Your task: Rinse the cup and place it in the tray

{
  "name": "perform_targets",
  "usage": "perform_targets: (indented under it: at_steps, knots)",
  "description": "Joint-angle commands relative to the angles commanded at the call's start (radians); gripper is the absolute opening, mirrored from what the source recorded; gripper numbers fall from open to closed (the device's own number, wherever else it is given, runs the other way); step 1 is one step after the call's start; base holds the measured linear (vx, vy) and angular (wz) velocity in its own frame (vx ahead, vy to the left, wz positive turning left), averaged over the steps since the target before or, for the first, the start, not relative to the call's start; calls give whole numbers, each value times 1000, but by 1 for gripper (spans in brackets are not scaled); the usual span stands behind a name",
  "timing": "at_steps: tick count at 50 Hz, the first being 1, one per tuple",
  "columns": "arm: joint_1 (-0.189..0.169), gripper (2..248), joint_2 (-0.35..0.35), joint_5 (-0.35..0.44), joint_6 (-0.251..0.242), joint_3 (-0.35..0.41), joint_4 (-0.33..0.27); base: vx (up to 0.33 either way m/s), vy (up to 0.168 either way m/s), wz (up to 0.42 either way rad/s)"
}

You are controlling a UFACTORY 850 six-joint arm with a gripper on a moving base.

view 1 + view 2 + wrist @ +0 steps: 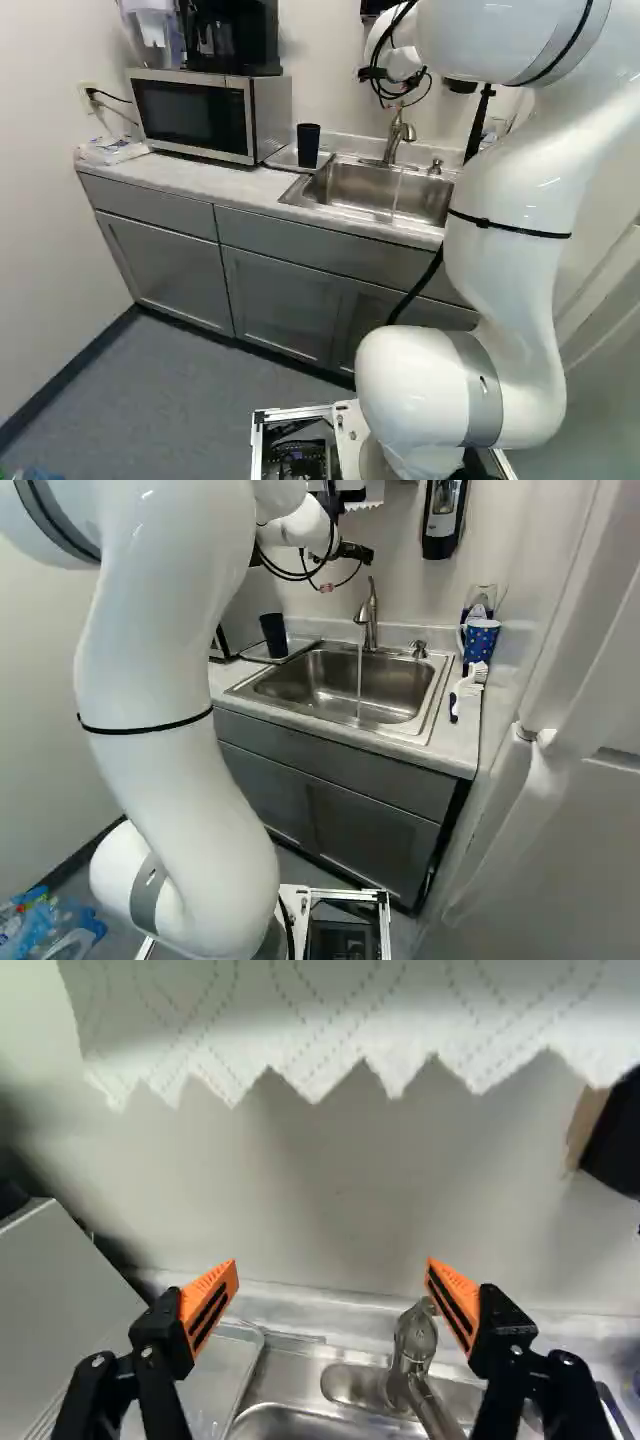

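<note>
Plainly, the white arm (510, 190) reaches toward the sink (400, 685) in the bench (225, 185); the tray (215, 1385) lies just beside the sink. Above the sink's level, the tool (331, 1264) stands spread wide, pinching nothing. Beside the sink, on the tray, stands the black cup (308, 145); a thin stream (359, 680) falls into the sink. Whether rinsing is done I can't tell; if not, straddle the cup squarely, squeeze softly, clear the sink's rim, then tip it under the stream

A black appliance (245, 35) atop the microwave (190, 115) — and, on the counter (452, 748), a brush (466, 688) — plus a wall-mounted dispenser (442, 520).
</note>
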Motion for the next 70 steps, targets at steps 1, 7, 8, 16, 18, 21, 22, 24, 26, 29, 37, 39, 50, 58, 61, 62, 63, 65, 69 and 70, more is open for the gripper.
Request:
perform_targets:
  at_steps: [1, 7, 8, 16, 18, 21, 22, 24, 26, 29, 37, 39, 50, 58, 61, 62, 63, 65, 69, 70]
  knots:
    - [0, 247, -1, -10, 0, -1, 0, 0, 0, 0]
    - [-2, 247, -12, -22, 0, -13, 0, 0, 0, 0]
    - [-2, 247, -14, -22, 0, -16, 0, 0, 0, 0]
    - [-7, 247, -41, -22, 0, -47, 0, 0, 0, 0]
    - [-8, 247, -48, -22, 0, -55, 0, 0, 0, 0]
    - [-8, 247, -50, -22, 0, -58, 0, 0, 0, 0]
    - [-8, 247, -50, -22, 0, -58, 0, 0, 0, 0]
    - [-8, 247, -50, -22, 0, -58, 0, 0, 0, 0]
    - [-8, 247, -50, -22, 0, -58, 0, 0, 0, 0]
    - [-8, 247, -50, -22, 0, -58, 0, 0, 0, 0]
    - [-8, 247, -50, -22, 0, -58, 0, 0, 0, 0]
    - [-8, 247, -50, -22, 0, -58, 0, 0, 0, 0]
    - [-8, 247, -50, -22, 0, -58, 0, 0, 0, 0]
    - [-8, 247, -50, -23, 0, -58, 0, 0, 0, 0]
    - [-8, 247, -50, -25, 0, -58, 0, 0, 0, 0]
    - [-8, 247, -50, -26, 0, -58, 0, 0, 0, 0]
    - [-8, 247, -50, -27, 0, -58, 0, 0, 0, 0]
    - [-8, 247, -50, -29, 0, -58, 0, 0, 0, 0]
    - [-8, 247, -50, -33, 0, -58, 0, 0, 0, 0]
    - [-8, 247, -50, -34, 0, -58, 0, 0, 0, 0]
